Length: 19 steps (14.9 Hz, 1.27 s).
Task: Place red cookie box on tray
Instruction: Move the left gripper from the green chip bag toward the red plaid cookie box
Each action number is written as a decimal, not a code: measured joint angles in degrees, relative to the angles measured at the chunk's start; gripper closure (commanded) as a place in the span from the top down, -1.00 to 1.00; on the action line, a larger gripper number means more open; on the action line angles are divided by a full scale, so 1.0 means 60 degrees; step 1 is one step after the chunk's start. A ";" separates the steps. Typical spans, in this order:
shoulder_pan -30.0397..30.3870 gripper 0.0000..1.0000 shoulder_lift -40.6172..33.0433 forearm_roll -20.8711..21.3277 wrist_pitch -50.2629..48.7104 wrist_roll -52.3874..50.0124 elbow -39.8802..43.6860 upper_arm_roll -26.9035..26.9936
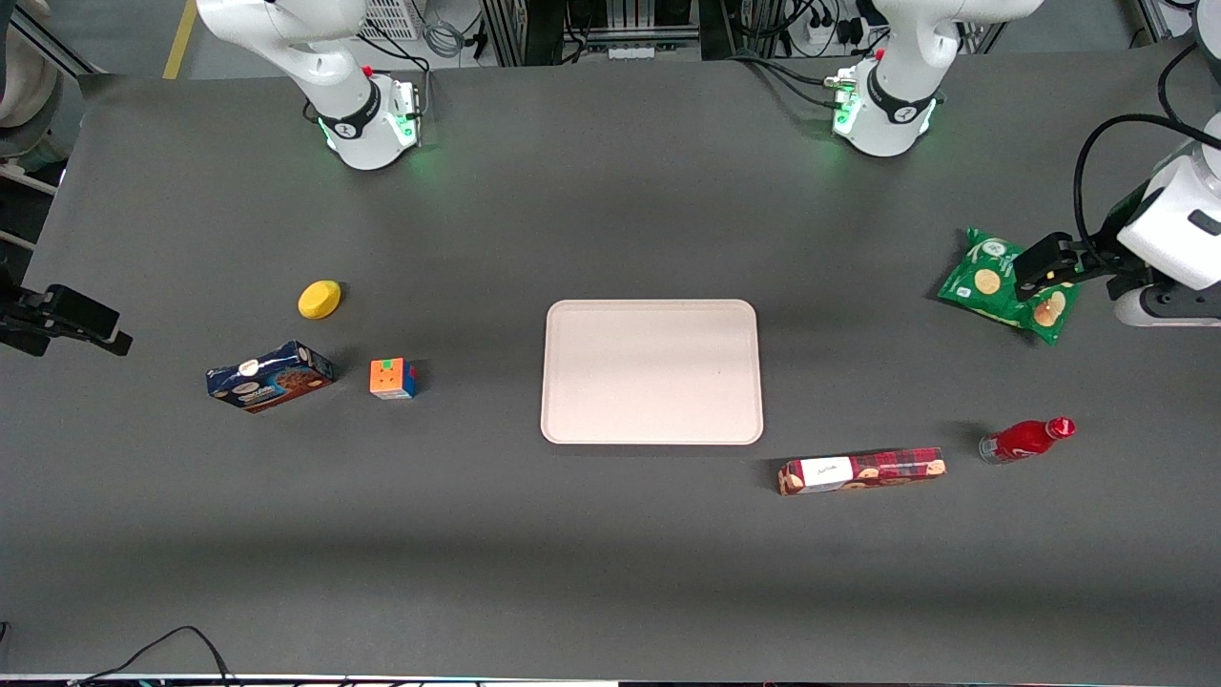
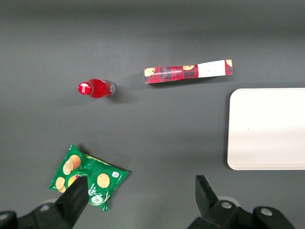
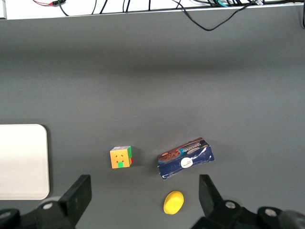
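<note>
Nothing is done yet: the red cookie box point(image 1: 862, 471) lies on the table beside the tray point(image 1: 652, 315), while the gripper point(image 2: 142, 195), fingers spread and empty, hangs above the chip bag point(image 1: 992, 277).

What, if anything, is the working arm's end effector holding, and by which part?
Nothing is held. The end effector is open and hangs above the green chip bag, apart from the red cookie box, which lies on the table beside the tray.
</note>
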 measured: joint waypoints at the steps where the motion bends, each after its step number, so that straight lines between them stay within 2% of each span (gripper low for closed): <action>1: 0.0001 1.00 0.0001 -0.0002 -0.0005 0.0000 0.0000 0.0006; 7: -0.0001 1.00 0.0014 -0.0005 -0.0061 0.0368 0.0000 0.0005; 15: 0.0001 1.00 0.0492 0.0071 -0.0050 0.4664 0.0000 0.0004; 19: -0.0064 1.00 0.0905 0.0806 0.0696 0.6599 0.0001 -0.0179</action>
